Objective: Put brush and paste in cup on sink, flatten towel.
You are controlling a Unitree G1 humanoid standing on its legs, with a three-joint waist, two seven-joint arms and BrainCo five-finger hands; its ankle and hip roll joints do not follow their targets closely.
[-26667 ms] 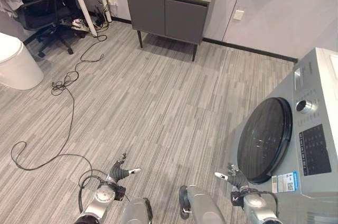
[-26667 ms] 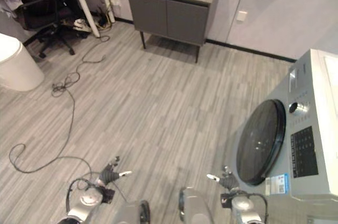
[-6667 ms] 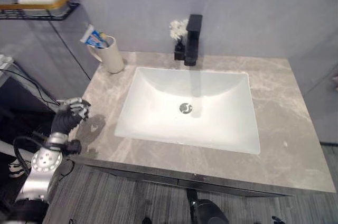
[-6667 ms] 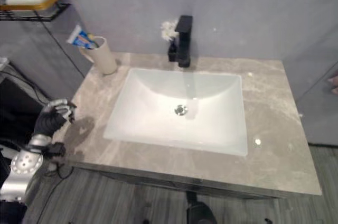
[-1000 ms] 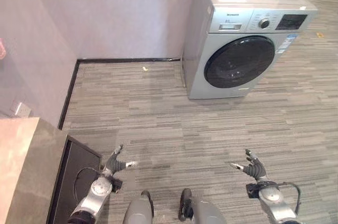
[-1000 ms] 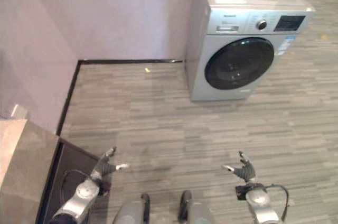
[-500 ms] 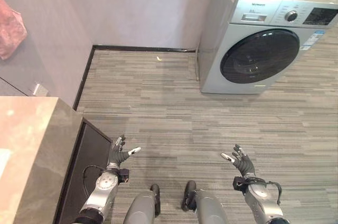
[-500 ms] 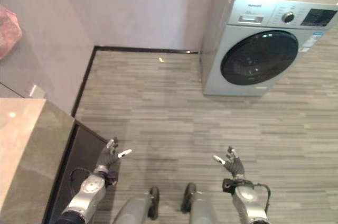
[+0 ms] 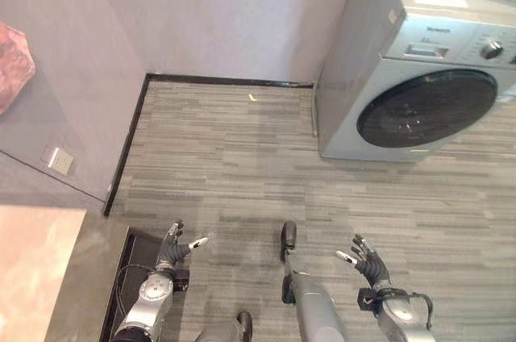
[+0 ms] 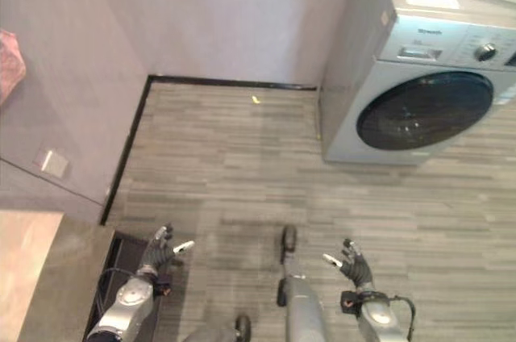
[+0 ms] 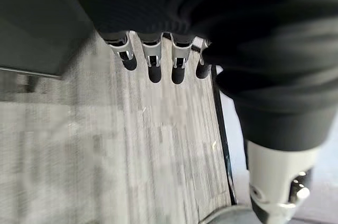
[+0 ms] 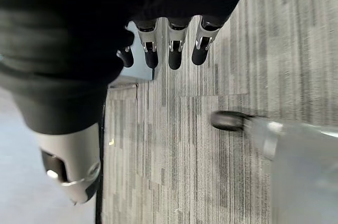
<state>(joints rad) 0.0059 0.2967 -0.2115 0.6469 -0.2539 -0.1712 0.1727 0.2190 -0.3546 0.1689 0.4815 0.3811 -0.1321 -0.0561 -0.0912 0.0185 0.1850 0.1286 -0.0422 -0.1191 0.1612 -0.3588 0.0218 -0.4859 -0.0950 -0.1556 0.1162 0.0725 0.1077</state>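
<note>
Left hand and right hand, fingers spread wide and empty, hover above grey plank floor near silver front-loading washing machine.

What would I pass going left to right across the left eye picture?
Pink towel → wall socket → left hand → right hand → washing machine.

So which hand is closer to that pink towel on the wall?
The left hand, probably. The pink towel hangs on the wall at the robot's left, above the counter corner, and that hand hangs open beside the counter. The right hand, also open and empty, is over bare floor nearer the washing machine.
</note>
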